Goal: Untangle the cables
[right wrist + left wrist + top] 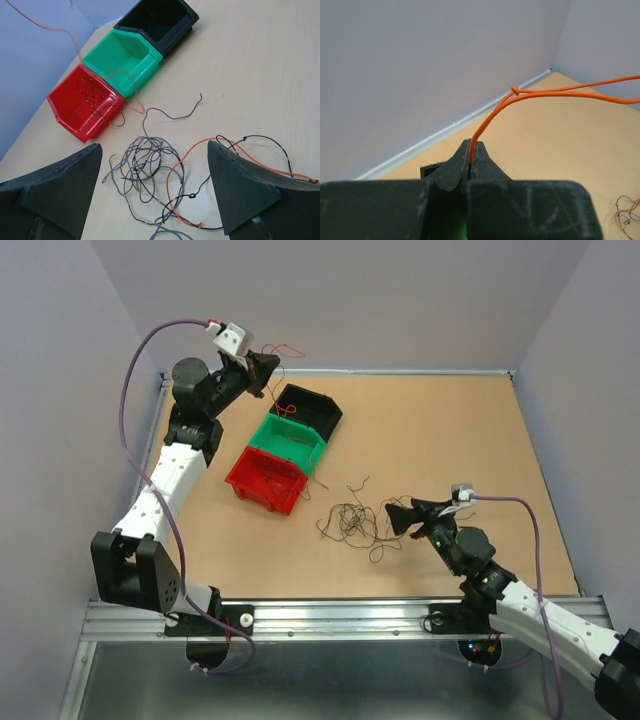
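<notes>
The cables are thin wires in a loose tangle [350, 520] on the table, right of the bins. In the right wrist view the tangle [145, 165] is mostly grey loops, with an orange wire [175, 175] and a black wire [260, 139] running through it. My left gripper [262, 368] is raised near the back wall and shut on an orange-red wire [545, 93] that has a small knot [514, 90]. That wire [50, 27] hangs down over the bins. My right gripper [400, 515] is open and empty, low over the right side of the tangle, its jaws wide apart [155, 146].
Three bins stand in a diagonal row left of the tangle: black [330, 410], green [312, 448] and red [240, 472]. The red bin [67, 107] holds a few thin wires. Walls close the table at back, left and right.
</notes>
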`<action>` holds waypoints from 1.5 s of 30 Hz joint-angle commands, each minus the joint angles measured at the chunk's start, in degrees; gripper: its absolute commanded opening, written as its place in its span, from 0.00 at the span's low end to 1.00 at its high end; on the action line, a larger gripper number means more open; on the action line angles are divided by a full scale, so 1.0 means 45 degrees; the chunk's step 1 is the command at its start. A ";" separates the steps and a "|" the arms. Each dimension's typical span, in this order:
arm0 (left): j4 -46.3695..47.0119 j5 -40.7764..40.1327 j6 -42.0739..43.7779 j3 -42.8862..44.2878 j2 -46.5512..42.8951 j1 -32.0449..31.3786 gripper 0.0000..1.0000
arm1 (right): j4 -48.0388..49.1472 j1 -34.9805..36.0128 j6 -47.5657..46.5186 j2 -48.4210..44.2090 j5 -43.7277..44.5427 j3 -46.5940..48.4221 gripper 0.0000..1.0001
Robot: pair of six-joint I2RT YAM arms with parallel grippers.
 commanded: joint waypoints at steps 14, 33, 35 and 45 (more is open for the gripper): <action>-0.0081 0.0079 -0.2028 0.5142 0.0932 0.0018 0.00 | 0.0600 0.0027 -0.0058 0.0941 -0.0578 -0.0081 0.90; 0.3514 0.0530 0.0117 -0.2634 -0.0981 0.0370 0.00 | 0.0483 0.0008 0.0391 0.0589 -0.1398 -0.0433 0.89; 0.3201 -0.0075 0.0276 -0.2673 -0.1138 0.0370 0.00 | 0.0599 0.0008 0.0489 0.0609 -0.1496 -0.0491 0.89; 0.1424 -0.0176 0.3494 -0.2516 0.0794 0.0156 0.00 | 0.0737 0.0008 0.0607 0.0316 -0.1672 -0.0667 0.88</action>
